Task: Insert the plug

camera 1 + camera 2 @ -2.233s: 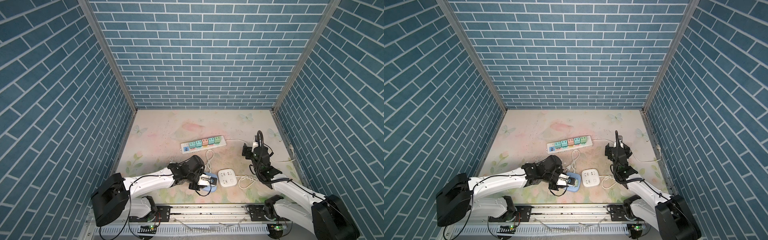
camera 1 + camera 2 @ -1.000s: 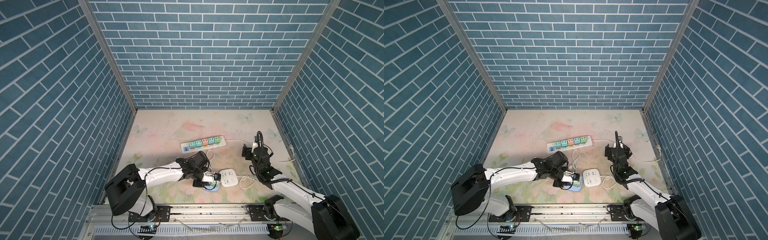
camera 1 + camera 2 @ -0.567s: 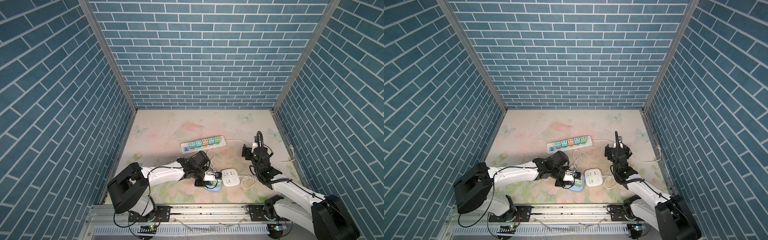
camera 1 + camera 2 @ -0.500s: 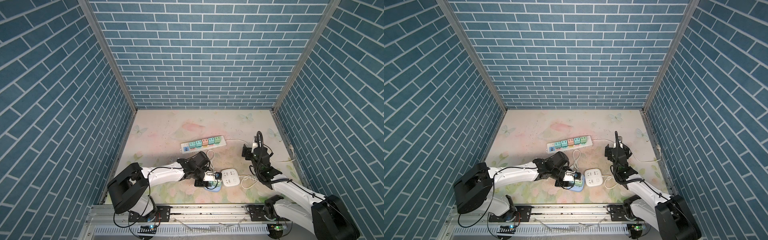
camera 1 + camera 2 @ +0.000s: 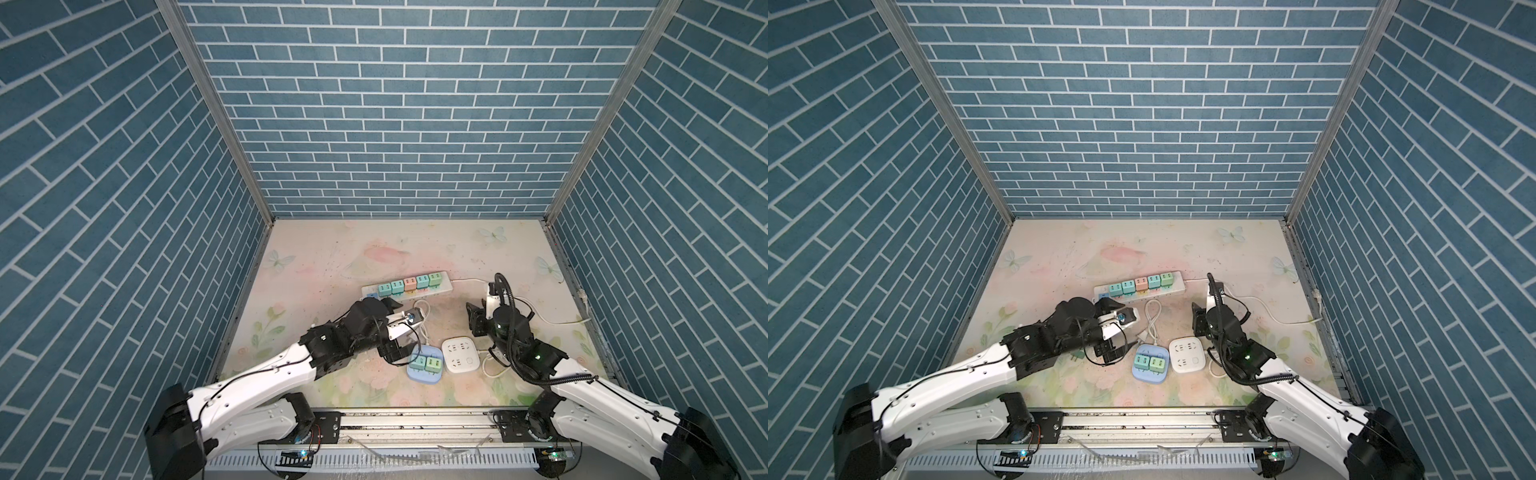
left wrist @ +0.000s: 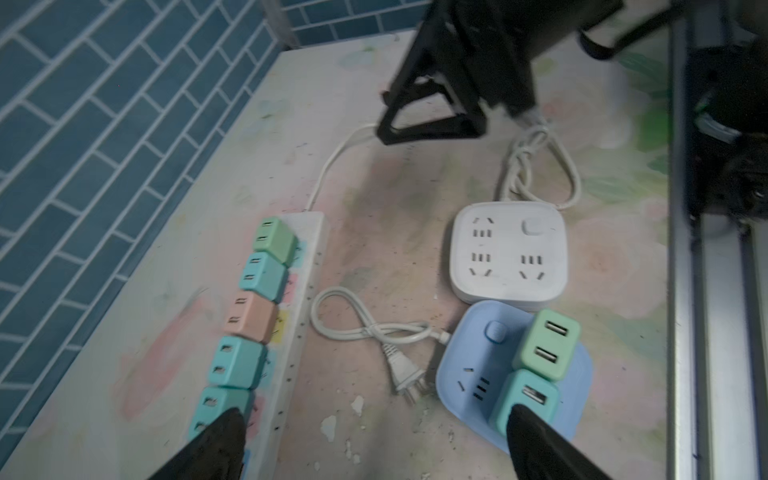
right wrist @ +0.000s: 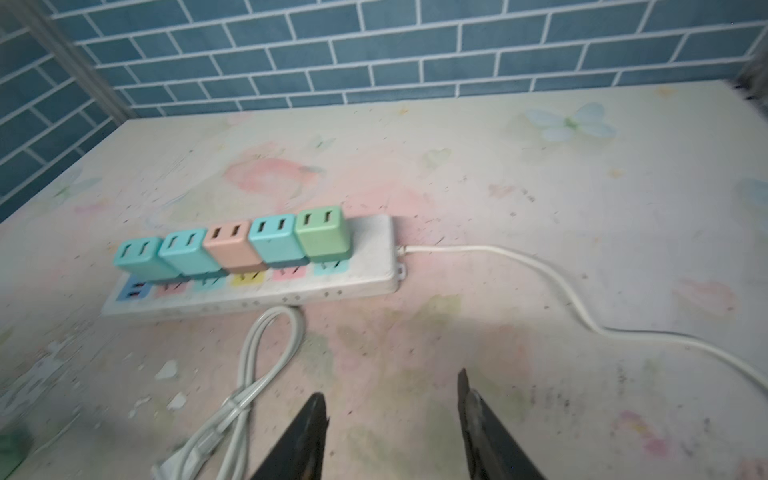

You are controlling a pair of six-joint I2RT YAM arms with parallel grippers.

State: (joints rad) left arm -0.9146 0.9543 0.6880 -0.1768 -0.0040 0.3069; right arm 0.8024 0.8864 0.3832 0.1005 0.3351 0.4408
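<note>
The plug [image 6: 525, 401], a teal cube, now stands in the blue socket block [image 6: 473, 353] at the lower middle of both top views, touching a green cube [image 6: 546, 349] set there too. A second ago the left end effector [image 6: 374, 415] was clamped on it; it has since let go and spread to its widest, empty, well above the level of the block. I judge the insertion done (how deep the pins sit cannot be told). The right end effector [image 7: 390, 390] has narrowed to part-open and holds nothing above bare bench [image 7: 540, 187]. A white socket block [image 6: 509, 253] sits just beside the blue one, a loose cable [image 6: 374, 330] lies near, and the long strip [image 7: 365, 266] lies further up; nothing blocks a retreat
</note>
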